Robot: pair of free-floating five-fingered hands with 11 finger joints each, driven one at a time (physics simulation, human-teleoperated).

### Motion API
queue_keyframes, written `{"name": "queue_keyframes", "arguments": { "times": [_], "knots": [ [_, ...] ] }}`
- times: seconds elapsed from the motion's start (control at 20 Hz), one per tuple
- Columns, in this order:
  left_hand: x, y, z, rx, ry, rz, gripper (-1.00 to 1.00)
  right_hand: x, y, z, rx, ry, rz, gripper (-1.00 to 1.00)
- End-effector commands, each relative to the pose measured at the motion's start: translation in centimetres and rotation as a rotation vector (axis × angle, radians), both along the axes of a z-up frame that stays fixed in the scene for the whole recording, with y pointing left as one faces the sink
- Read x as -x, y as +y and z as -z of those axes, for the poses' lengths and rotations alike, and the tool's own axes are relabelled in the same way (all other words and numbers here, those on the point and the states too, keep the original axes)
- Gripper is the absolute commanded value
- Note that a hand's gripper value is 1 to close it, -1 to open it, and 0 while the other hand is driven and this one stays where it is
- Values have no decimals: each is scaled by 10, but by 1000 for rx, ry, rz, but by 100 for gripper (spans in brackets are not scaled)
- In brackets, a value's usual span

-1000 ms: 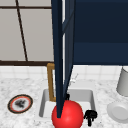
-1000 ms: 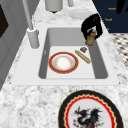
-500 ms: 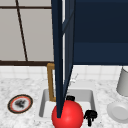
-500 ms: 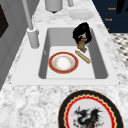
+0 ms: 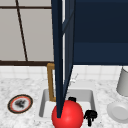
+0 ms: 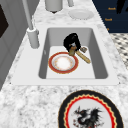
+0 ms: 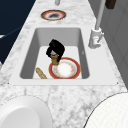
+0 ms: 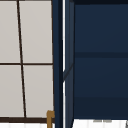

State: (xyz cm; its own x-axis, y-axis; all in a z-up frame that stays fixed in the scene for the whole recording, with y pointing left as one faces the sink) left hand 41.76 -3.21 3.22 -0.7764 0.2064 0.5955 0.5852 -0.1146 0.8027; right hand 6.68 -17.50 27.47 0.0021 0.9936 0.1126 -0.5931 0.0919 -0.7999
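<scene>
A black hand (image 6: 72,42) hangs low inside the sink (image 6: 101,63), over the half of the basin farther from the left side camera; its back is up and its fingers point down, bunched and curled round a short, stubby brown-yellow object (image 6: 82,56), so it has that object in a closed grip; the pictures do not settle whether this is the left or the right hand; in the right side view the same hand sits over the middle of the basin, with a short piece of wood showing just under the fingers

A wooden-handled utensil is in the sink, beside the red-rimmed plate (image 6: 63,63); it lies loose and flat on the sink floor, apart from the hand, with neither end held; a small brownish block sits by one end; whether the wood touches the plate's rim I cannot tell

The red-rimmed plate lies flat on the sink floor, on the faucet (image 6: 31,30) side of the utensil; on the counter, a dragon-patterned plate (image 6: 90,112) lies past one end of the sink, and a white plate (image 6: 80,13) and a grey canister (image 6: 53,4) past the other; an open dark blue cabinet door (image 5: 60,62) hangs edge-on above the sink in the front view
</scene>
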Motion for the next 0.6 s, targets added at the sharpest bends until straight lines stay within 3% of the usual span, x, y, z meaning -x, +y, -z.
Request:
{"name": "queue_keyframes", "arguments": {
  "times": [0.0,0.15,0.3,0.55],
  "knots": [
    [-20,4,31,28,-29,-29,100,0,0,0,0,0,0,0],
    [-37,15,56,41,-26,-41,100,0,0,0,0,0,0,0],
    [-47,13,69,47,-29,-77,100,0,0,0,0,0,0,0],
    [-66,18,94,51,-46,-78,100,0,0,0,0,0,0,0]
  ]
}}
